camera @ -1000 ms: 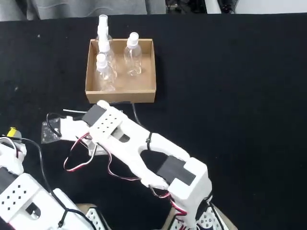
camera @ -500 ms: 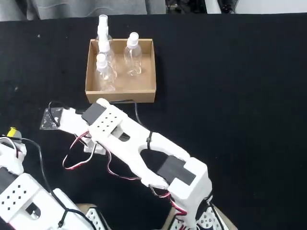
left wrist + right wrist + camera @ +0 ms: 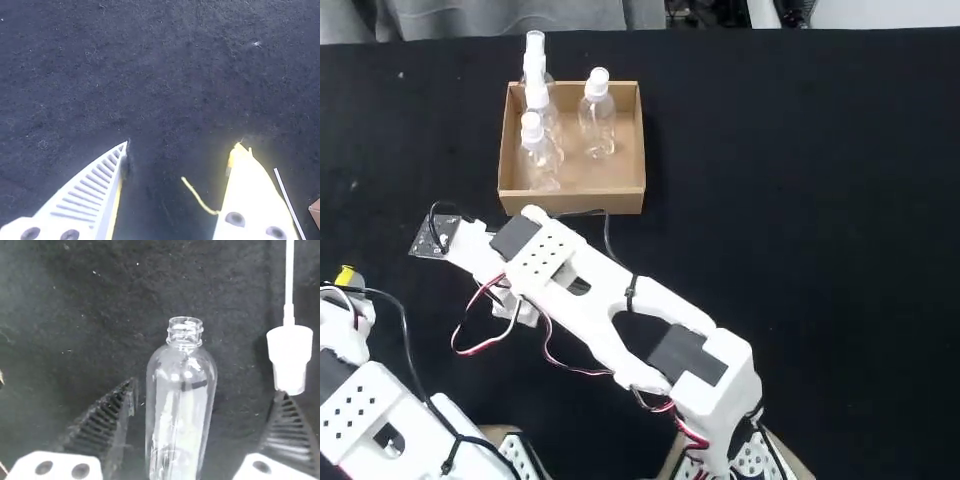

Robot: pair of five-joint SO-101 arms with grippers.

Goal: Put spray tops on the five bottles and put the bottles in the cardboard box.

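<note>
A: Status of the right claw?
B: Spread wide, gripping nothing. An open bottle w/o a top lies on the desk btwn its fingers, a gap on both sides, neck pointing away from the wrist.
A: And its top?
B: The spray top lies just beside that bottle, tube pointing the same way as the neck, head right at one fingertip. Touching or not, can't tell.
A: Seen from above?
B: The right arm stretches across the desk, its end low, near the front left corner of the cardboard box, outside it.
A: What's in the box?
B: A row of three bottles w/ tops along the left wall, the farthest at the back rim. One more capped bottle stands beside them, approx mid-box.
A: And the left claw?
B: Also released, fingers apart, nothing btwn them, over bare black desk. The left arm sits at the near left corner.
</note>
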